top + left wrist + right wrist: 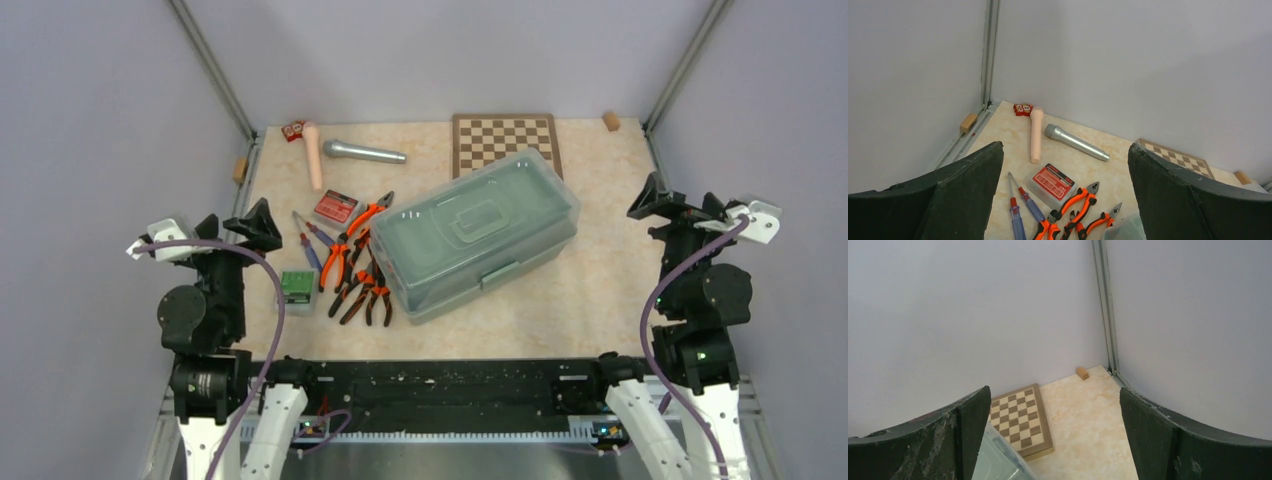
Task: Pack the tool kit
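The sage-green toolbox (478, 233) stands in the middle of the table with its translucent lid shut; a corner of it shows in the right wrist view (998, 460). To its left lie several orange-and-black pliers (356, 263), two screwdrivers (309, 240), a red box (335, 207) and a green box (297, 287). The left wrist view shows the pliers (1075, 206), screwdrivers (1020, 210) and red box (1052, 182). My left gripper (255, 222) is open and empty, at the left of the tools. My right gripper (655, 200) is open and empty, at the right of the toolbox.
A wooden chessboard (505, 139) lies behind the toolbox. A silver microphone (362, 152), a pink cylinder (314, 155) and small red blocks (293, 130) lie at the back left. Small wooden blocks sit at the back right corner (610, 121) and left edge (240, 169).
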### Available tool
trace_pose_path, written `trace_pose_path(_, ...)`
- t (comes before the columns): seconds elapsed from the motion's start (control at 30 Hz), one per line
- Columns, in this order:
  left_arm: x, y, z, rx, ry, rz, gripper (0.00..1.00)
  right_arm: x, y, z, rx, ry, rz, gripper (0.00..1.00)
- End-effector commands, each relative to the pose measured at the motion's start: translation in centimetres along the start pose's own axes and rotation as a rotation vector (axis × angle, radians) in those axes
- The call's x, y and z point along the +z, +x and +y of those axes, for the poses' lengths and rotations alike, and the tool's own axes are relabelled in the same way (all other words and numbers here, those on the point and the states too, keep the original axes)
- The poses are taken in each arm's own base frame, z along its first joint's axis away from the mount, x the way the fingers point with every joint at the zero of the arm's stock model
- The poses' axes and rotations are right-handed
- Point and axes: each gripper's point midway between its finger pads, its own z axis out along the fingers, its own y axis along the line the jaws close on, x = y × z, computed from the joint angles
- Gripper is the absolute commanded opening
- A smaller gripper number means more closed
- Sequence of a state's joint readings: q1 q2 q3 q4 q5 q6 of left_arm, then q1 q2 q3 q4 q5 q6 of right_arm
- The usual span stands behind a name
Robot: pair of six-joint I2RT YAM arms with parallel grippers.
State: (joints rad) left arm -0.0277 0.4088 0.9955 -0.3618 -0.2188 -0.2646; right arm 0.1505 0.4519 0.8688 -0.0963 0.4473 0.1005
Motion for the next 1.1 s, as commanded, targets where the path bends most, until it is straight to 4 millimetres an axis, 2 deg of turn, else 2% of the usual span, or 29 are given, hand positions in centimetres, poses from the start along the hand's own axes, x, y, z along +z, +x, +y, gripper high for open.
trace_pose_path(0.0,1.0,1.6,-1.1,-0.027,0.049,0.049,0.99,0.3,0.5,1.1,0.04,-0.039,0.018,0.99)
trace_pose_path(0.17,1.9,4.9,-2.6,-0.098,0.12,0.147,0.99,2.0,2.6,3.6,0.08,-0.103,0.126,0.99)
trace_pose_path(0.27,2.4,7.0,-3.2,-0.147,0.146,0.214,0.99,3.1,4.6,5.3,0.077,-0.152,0.212,0.99)
trace_pose_path(0.37,2.7,9.7,-4.2,-0.204,0.183,0.311,0.99,4.5,7.4,6.9,0.073,-0.185,0.322,0.99)
trace_pose_path(0.57,2.7,14.9,-6.7,-0.359,0.264,0.515,0.99,7.3,14.8,10.8,0.074,-0.265,0.61,0.99)
trace_pose_path(0.77,1.2,18.9,-10.2,-0.455,0.348,0.658,0.99,9.2,21.1,13.8,0.102,-0.374,0.786,0.99)
trace_pose_path(0.83,0.7,20.0,-11.4,-0.459,0.359,0.693,0.99,9.2,22.8,14.7,0.126,-0.423,0.849,0.99)
trace_pose_path(0.93,-0.4,21.5,-13.3,-0.463,0.384,0.747,0.99,8.3,24.3,15.8,0.162,-0.49,0.901,0.99)
trace_pose_path(1.07,-0.8,22.8,-14.9,-0.531,0.411,0.796,0.99,6.3,25.8,15.3,0.163,-0.5,0.976,0.99)
